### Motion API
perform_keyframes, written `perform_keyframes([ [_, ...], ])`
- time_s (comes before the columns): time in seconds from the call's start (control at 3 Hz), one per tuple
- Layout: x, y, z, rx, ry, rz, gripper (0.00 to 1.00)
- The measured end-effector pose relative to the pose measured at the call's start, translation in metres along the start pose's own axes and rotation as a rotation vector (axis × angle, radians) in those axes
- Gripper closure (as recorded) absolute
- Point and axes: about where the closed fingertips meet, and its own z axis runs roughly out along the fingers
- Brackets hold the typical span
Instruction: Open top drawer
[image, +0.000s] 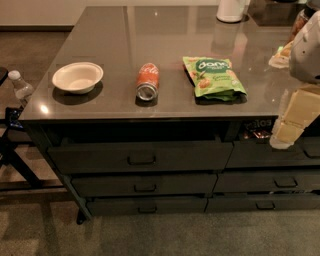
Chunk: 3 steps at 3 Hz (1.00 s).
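Dark table (115, 35) carries a can (147, 81) above the top drawer (140, 156); gripper (285, 134) hangs just right of that drawer's upper corner, its grip open and empty.

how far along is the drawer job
Not open yet, it seems: the top drawer is shut, flush with the drawers below. Nothing in hand: the gripper hangs to the right, off the handle. Left: pulling it open.
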Motion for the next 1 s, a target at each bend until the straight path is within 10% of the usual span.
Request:
perform_keyframes([
  [1.0,-0.004,0.058,0.057,-0.105,-0.035,0.003,0.00],
])
